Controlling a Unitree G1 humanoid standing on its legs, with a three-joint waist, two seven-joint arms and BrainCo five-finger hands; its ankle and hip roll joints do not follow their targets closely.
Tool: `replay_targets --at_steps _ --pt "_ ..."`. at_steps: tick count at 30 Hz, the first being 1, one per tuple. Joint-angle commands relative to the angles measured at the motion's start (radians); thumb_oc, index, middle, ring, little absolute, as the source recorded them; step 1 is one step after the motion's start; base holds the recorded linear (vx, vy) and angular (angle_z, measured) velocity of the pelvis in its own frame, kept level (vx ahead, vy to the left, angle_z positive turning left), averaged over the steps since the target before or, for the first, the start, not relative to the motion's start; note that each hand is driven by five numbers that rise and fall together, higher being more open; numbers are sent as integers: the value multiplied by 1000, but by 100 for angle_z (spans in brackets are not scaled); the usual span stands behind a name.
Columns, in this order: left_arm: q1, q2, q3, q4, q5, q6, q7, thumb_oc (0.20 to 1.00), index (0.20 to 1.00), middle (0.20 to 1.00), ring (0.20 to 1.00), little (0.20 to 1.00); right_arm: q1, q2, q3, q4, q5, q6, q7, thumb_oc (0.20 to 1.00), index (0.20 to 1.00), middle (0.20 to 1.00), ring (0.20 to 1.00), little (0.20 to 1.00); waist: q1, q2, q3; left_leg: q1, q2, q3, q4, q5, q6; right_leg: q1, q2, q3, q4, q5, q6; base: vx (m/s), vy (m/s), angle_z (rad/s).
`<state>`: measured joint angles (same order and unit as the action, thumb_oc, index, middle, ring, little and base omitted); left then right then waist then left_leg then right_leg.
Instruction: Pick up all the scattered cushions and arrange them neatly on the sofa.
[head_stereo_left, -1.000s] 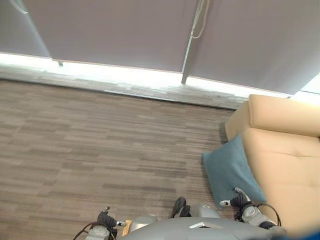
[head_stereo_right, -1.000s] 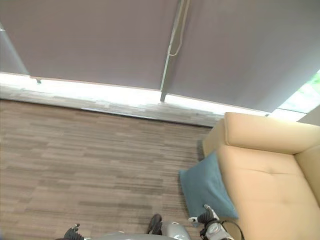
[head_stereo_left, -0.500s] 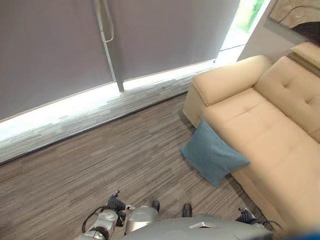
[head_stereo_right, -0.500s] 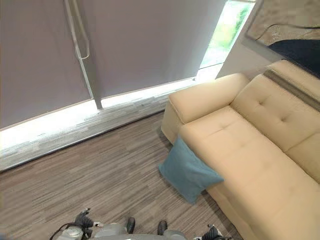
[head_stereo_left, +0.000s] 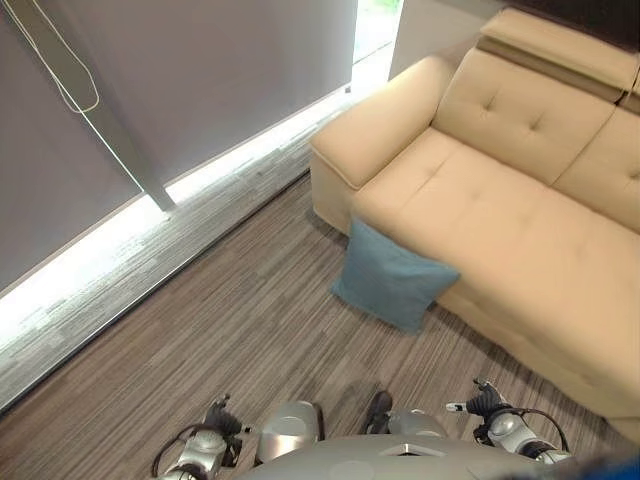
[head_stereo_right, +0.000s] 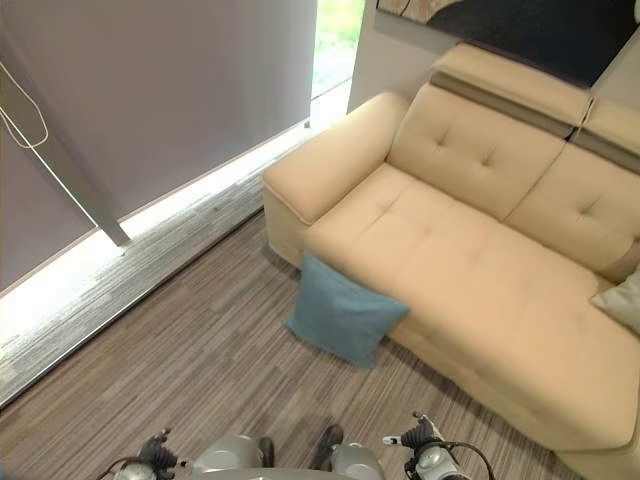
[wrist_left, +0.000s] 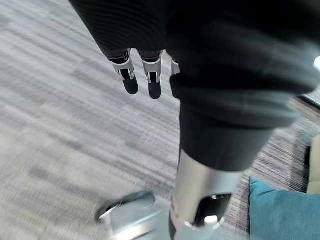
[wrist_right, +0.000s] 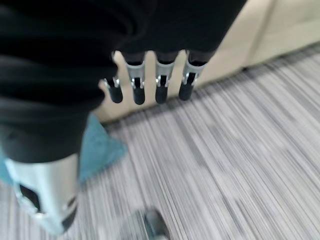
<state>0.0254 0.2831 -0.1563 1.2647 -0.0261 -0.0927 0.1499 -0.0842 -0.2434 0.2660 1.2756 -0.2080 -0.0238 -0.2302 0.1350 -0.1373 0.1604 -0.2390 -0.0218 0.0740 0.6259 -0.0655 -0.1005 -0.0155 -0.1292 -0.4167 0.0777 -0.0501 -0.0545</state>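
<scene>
A blue cushion (head_stereo_left: 392, 278) stands on the floor, leaning against the front of the tan sofa (head_stereo_left: 520, 190) near its left armrest. A pale cushion (head_stereo_right: 624, 300) lies on the sofa seat at the far right edge. My left hand (head_stereo_left: 216, 421) hangs low by my side, open, fingers (wrist_left: 144, 75) straight and holding nothing. My right hand (head_stereo_left: 483, 401) hangs low on the other side, also open, with its fingers (wrist_right: 149, 84) straight above the floor. Both hands are well short of the blue cushion (wrist_right: 98, 147), which also shows in the left wrist view (wrist_left: 281, 213).
Grey roller blinds (head_stereo_left: 200, 70) cover the window wall to the left, with a pull cord (head_stereo_left: 62, 78) hanging down. A striped grey-brown floor (head_stereo_left: 190, 330) lies between me and the sofa. A dark picture (head_stereo_right: 520, 25) hangs above the sofa back.
The camera has swung to the right, so the whole sofa and the blue cushion have come toward the middle. Both hands hang low as before.
</scene>
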Motion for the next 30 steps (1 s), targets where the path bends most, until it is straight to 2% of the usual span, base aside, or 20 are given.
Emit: replay_targets --at_steps 1,2,6,9,12,13,14,15,17,19,20,21,23,26,27,30 --pt "-67 5 -4 -26 -6 -14 -1 1000 1000 1000 1000 1000 -33 -50 35 -1 35 -5 -28 1000 1000 1000 1000 1000 11 -6 25 121 36 -56 -454 7 37 103 41 40 -146 63 176 219 102 -63" --pt "-70 5 -5 -22 -10 -14 1 1000 1000 1000 1000 1000 -33 -50 39 0 35 -5 -30 1000 1000 1000 1000 1000 22 0 31 100 53 -86 -506 47 27 118 54 53 -140 42 174 237 124 -72" --pt "-65 12 -1 -9 -8 -7 -6 1000 1000 1000 1000 1000 -22 -37 38 5 35 -7 -26 1000 1000 1000 1000 1000 33 6 14 122 74 -137 -592 97 22 150 77 82 -107 -5 167 209 161 -51" --pt "-60 25 3 -8 2 -4 -10 1000 1000 1000 1000 1000 -13 -24 37 8 34 -8 -24 1000 1000 1000 1000 1000 36 -13 -4 143 59 -136 -568 81 28 156 62 97 -76 -16 169 179 161 -34" --pt "-55 38 13 -9 2 -4 -12 1000 1000 1000 1000 1000 -13 -13 37 2 28 -5 -14 1000 1000 1000 1000 1000 48 -20 -20 176 34 -116 -550 40 56 150 32 125 -25 -23 188 197 329 -28" --pt "-50 47 18 -8 8 -2 -10 1000 1000 1000 1000 1000 -22 -8 36 -3 21 2 -9 1000 1000 1000 1000 1000 49 -7 -23 213 10 -97 -552 10 93 102 -6 149 89 1 216 159 363 -66" --pt "-50 46 18 -8 8 -2 -10 1000 1000 1000 1000 1000 -22 -8 36 -3 21 2 -9 1000 1000 1000 1000 1000 50 -7 -23 213 10 -95 -552 10 93 100 -7 151 91 0 217 138 414 -68" --pt "-52 53 20 -8 6 0 -6 1000 1000 1000 1000 1000 -31 -8 36 -15 23 4 -10 1000 1000 1000 1000 1000 42 6 -10 225 7 -92 -558 9 109 54 -18 156 175 31 228 8 179 -36" --pt "-52 55 23 -4 3 -2 -4 1000 1000 1000 1000 1000 -37 -7 34 -25 27 2 -13 1000 1000 1000 1000 1000 38 20 -2 248 8 -74 -581 4 118 12 -43 128 223 50 234 20 183 -32" --pt "-50 55 23 0 6 -1 -4 1000 1000 1000 1000 1000 -39 -8 33 -33 25 0 -15 1000 1000 1000 1000 1000 37 25 2 269 7 -62 -603 -2 121 4 -72 73 196 56 225 56 76 -37" --pt "-51 54 24 5 10 0 -6 1000 1000 1000 1000 1000 -43 -12 32 -34 24 2 -17 1000 1000 1000 1000 1000 39 28 5 281 7 -51 -615 -8 122 4 -91 23 141 61 220 46 24 -35" --pt "-51 54 24 5 10 0 -6 1000 1000 1000 1000 1000 -43 -12 32 -34 24 2 -17 1000 1000 1000 1000 1000 38 28 5 282 8 -52 -615 -8 122 5 -90 22 139 62 220 65 -8 -49" --pt "-55 52 26 10 9 -1 -4 1000 1000 1000 1000 1000 -53 -20 33 -41 21 5 -22 1000 1000 1000 1000 1000 42 26 17 295 5 -38 -623 -17 122 -18 -100 -29 46 107 233 90 -46 -35" --pt "-56 48 28 14 5 -2 -4 1000 1000 1000 1000 1000 -55 -24 38 -45 21 6 -23 1000 1000 1000 1000 1000 43 22 22 305 4 -36 -628 -24 116 -10 -90 -35 19 116 239 87 -84 -19" --pt "-62 47 24 13 6 -5 -2 1000 1000 1000 1000 1000 -54 -25 38 -43 23 4 -25 1000 1000 1000 1000 1000 35 14 17 302 1 -43 -634 -23 113 -10 -71 -6 -5 115 237 120 -140 5" --pt "-69 37 17 14 -1 -7 1 1000 1000 1000 1000 1000 -55 -24 39 -44 39 -2 -34 1000 1000 1000 1000 1000 28 10 13 303 13 -39 -633 -33 96 5 -48 6 -38 107 229 122 -159 5"
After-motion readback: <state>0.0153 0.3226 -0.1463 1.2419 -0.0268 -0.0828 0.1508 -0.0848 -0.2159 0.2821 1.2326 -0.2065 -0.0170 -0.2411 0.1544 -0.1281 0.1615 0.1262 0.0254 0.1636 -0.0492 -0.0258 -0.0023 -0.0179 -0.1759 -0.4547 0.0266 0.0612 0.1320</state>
